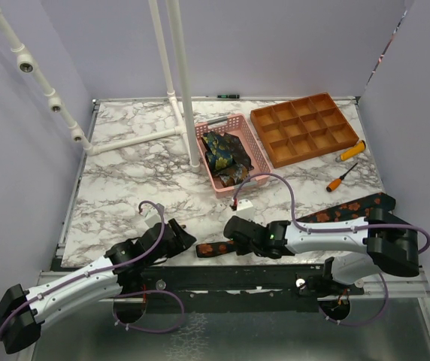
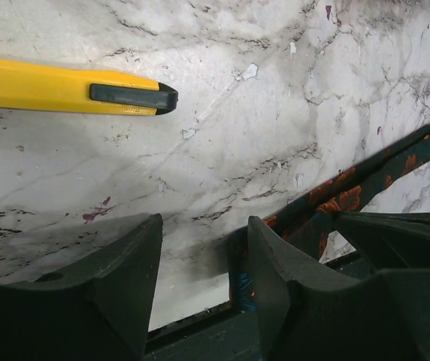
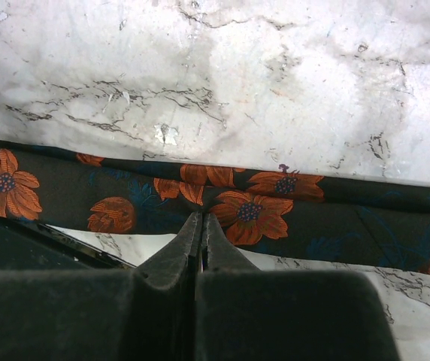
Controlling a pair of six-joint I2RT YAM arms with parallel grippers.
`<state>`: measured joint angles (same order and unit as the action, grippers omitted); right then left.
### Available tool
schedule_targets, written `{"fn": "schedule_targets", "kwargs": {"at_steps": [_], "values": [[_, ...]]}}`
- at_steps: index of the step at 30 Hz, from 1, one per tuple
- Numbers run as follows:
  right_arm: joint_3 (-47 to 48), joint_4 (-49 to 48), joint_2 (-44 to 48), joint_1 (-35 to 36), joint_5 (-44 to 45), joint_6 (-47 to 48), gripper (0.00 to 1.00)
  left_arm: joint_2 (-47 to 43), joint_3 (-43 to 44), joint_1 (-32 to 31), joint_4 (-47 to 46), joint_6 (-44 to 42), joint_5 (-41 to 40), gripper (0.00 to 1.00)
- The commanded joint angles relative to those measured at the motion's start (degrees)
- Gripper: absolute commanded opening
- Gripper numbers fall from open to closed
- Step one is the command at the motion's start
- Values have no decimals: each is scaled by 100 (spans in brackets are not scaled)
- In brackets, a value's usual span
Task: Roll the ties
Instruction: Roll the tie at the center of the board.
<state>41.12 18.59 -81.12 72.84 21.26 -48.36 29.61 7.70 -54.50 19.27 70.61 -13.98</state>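
Top external view has the flowered tie point(image 1: 350, 207) laid out flat along the near edge of the tabletop point(image 1: 140, 150). It runs from about 8 o'clock up to 2 o'clock, with the wide end out by the right arm and the narrow end near the middle. There's no curl in it anywhere, so I'd call this the very start of rolling this one.

Right wrist view: the right fingers point(image 3: 177, 256) are closed all the way. Their tips meet at the tie's near edge, where the cloth puckers a little by an orange flower. I can't tell whether they've nipped a bit of fabric or are just pressing on it. My guess is they're anchoring the strip so it doesn't slide.

The left fingers point(image 2: 125, 256) sit at 9 o'clock of the narrow end, roughly half open with nothing in them, just bare marble in the gap. The tie's end lies just off at 3 o'clock, so they look lined up to take it and begin the roll. A yellow bar point(image 2: 65, 89) with a dark tip sits at 10 o'clock in that view; no idea what it is.

Further out, the paisley ties point(image 1: 222, 154) are heaped in the pink basket point(image 1: 258, 154) at 12 o'clock of the right fingers. The orange tray point(image 1: 304, 128) is at 1 o'clock, and I'd guess that's where the rolls go. A screwdriver and a yellow tool lie beside it, well apart from the action.
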Motion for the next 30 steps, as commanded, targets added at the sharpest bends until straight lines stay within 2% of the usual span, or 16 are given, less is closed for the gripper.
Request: {"fn": "schedule_targets", "kwargs": {"at_steps": [1, 5, 6, 9, 11, 12, 17, 23, 30], "values": [[-73, -253, -154, 64, 214, 75, 0, -121, 82, -25, 291, 1, -127, 52], [-264, -470, -224, 59, 163, 66, 3, -260, 82, -18, 360, -3, -127, 55], [-285, -496, -238, 63, 146, 49, 11, -295, 90, -23, 376, -3, -131, 57], [-307, -473, -102, 64, 144, -45, 44, -402, 145, -24, 488, -12, -130, 64], [-295, -366, 89, 64, 212, -123, 56, -474, 222, -24, 603, -12, -129, 66], [-274, -306, 192, 64, 242, -141, 59, -524, 277, -21, 657, -16, -130, 66], [-326, -237, 768, 56, 226, -221, 58, -537, 691, -30, 771, -130, -26, 60], [-659, -605, 1324, -44, -37, -358, 45, 160, 1181, -38, 268, -401, 787, 38], [-909, -789, 1555, -112, -159, -438, 30, 380, 752, -109, -992, -300, 1665, 17]]}}
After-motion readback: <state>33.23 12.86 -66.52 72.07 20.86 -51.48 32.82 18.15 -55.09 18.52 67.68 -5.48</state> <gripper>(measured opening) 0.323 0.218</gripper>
